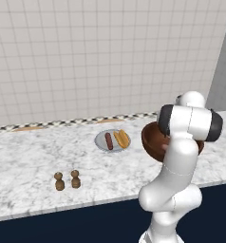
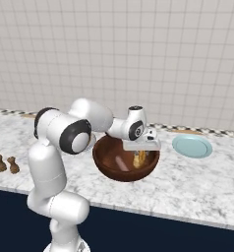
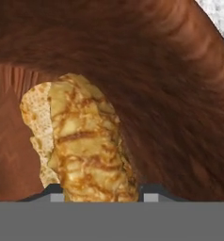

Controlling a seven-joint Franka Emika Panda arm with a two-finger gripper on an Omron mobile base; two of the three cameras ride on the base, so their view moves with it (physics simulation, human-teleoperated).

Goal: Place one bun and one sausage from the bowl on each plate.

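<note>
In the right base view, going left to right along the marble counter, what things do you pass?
Two small brown wooden shakers → the large dark reddish-brown wooden bowl, with the gripper reaching into it around a golden bun → the small flat pale blue-green plate.

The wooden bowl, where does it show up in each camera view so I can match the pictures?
Left base view: wooden bowl at right of centre on the counter, partly behind the arm.
Right base view: bowl at centre, the hand reaching into it.
Hand view: its inner wall surrounds a bun.
Shared landmark: the marble counter under it.
</note>
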